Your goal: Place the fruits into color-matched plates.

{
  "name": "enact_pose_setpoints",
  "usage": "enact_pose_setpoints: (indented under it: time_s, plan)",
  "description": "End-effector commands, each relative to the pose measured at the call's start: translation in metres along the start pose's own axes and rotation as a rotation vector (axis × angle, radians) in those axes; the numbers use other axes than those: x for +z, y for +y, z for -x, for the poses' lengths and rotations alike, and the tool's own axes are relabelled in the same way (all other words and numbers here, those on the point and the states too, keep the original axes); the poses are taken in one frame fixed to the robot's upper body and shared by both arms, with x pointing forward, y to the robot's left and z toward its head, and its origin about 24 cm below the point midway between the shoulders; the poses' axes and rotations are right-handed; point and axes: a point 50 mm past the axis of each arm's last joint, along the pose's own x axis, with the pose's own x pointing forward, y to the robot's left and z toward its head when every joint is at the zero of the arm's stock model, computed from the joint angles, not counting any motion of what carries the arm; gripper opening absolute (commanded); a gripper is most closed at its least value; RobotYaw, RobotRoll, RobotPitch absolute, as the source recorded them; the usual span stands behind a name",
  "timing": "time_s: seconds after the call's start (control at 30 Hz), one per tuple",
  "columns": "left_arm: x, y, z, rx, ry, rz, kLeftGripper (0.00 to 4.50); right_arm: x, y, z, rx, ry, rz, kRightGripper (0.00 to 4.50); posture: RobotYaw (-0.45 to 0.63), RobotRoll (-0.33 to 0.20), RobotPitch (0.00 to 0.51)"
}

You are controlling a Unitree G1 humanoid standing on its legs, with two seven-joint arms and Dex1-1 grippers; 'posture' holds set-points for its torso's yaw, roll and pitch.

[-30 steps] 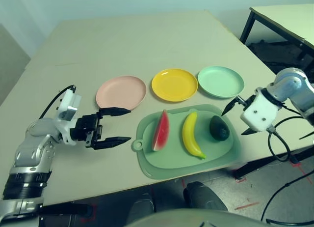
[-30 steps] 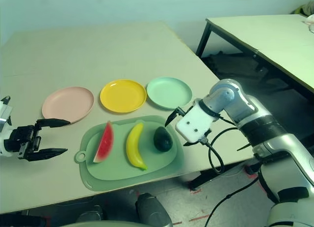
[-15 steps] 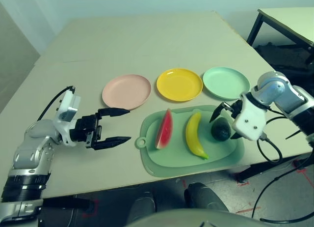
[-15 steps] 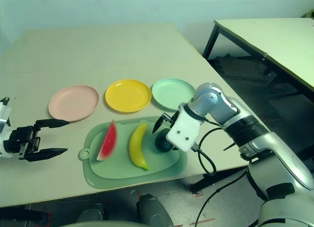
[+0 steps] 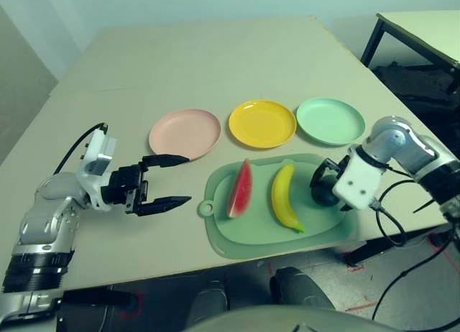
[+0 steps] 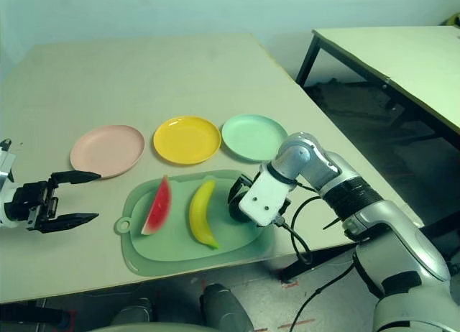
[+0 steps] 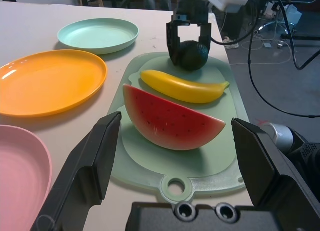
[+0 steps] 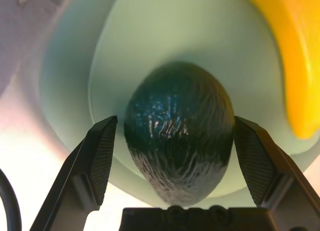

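The right pincer (image 8: 172,141) straddles the avocado (image 8: 179,128), fingers apart and not yet gripping; it looks light, hard and slippery, best pinched across its widest middle.

So the worktop (image 5: 215,52) is a big beige slab with a matte top and a faint seam running across it toward the far end. Behind it there's a plain pale wall (image 5: 180,1), nothing hanging on it, and on the left a darker grey wall panel (image 5: 18,66) angles in. Off to the right sits a second table (image 6: 402,59), same light top but on black metal legs (image 6: 307,59). The floor (image 6: 402,152) under it is dark grey. Closer in the floor gets lighter and has some red tape marks (image 5: 356,256). A few black cables (image 5: 402,274) trail down there. Lighting is even and soft, no hard shadows.
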Motion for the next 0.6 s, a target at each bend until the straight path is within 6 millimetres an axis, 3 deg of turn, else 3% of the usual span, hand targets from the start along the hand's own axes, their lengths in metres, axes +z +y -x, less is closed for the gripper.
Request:
enact_pose_setpoints:
  time_s: [0.03,0.2,0.37,0.6]
  plan:
    - [0.0014,-0.0006,0.0016,0.000,0.005,-0.019,4.48,-0.0021,-0.0029,0.0032,-0.019,0.024,-0.020,4.50,-0.16,0.000,0.040]
    - [0.0007,0.0022,0.0031,0.011,0.009,-0.028,4.48,-0.0006,-0.0033,0.0042,-0.014,0.016,-0.036,4.50,-0.16,0.000,0.039]
    - [-0.0015,0.0045,0.0053,0.017,0.015,-0.027,4.50,0.0001,-0.0030,0.0050,-0.013,0.011,-0.049,2.97,-0.16,0.000,0.037]
    - [-0.0041,0.0064,0.0060,0.017,0.020,-0.023,4.50,-0.0013,-0.0021,0.0073,-0.012,0.017,-0.065,2.93,-0.17,0.000,0.039]
